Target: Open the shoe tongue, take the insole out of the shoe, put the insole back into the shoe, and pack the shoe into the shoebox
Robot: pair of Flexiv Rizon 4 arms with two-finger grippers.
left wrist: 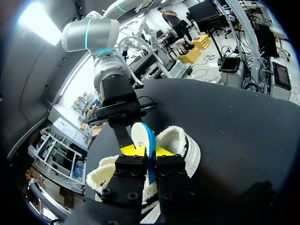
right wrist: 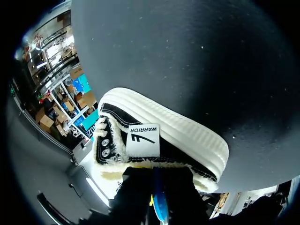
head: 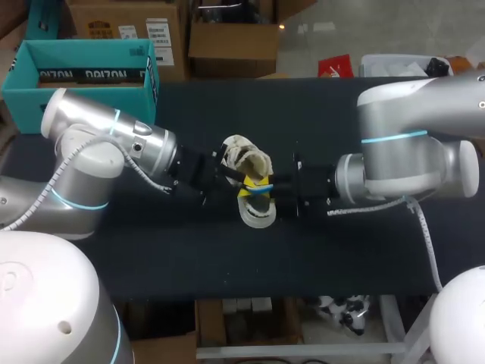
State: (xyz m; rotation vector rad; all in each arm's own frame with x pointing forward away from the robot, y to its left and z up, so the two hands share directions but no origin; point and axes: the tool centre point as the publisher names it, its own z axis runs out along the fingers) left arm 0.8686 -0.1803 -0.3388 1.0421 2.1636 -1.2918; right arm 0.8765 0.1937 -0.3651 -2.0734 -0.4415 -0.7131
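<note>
Shoe [head: 254, 161] sits near the middle of the dark tabletop [head: 189, 250], between the two arms, with its fleece-lined opening toward the far side and a rounded white rubber end toward the near edge. It has a black upper, a thick ribbed white sole and cream fleece spilling over the collar.

The insole [head: 261, 189] stands partly out of the opening, white on its face with a bright blue edge.

The left gripper [head: 236, 182] comes in from the left at shoe height. In the left wrist view, the left gripper [left wrist: 150, 152] has its two fingers drawn close together, with the insole [left wrist: 139, 135] pinched between the yellow tips and the blue edge running down the narrow gap. The shoe [left wrist: 180, 140] lies just under and ahead of those fingers on the tabletop [left wrist: 234, 131].

The right gripper [head: 279, 186] reaches in from the opposite side and meets the same insole. In the left wrist view, the right gripper [left wrist: 129, 140] has one finger flat against the white face, while the other is hidden behind the insole.

In the right wrist view, the right gripper [right wrist: 157, 197] has its dark fingers pressed in on the blue edge of the insole [right wrist: 158, 208]. The side of the shoe [right wrist: 159, 140] is just ahead, resting on the tabletop [right wrist: 187, 56].

The teal shoebox [head: 23, 83] stands open at the far left corner, well apart from the shoe.
</note>
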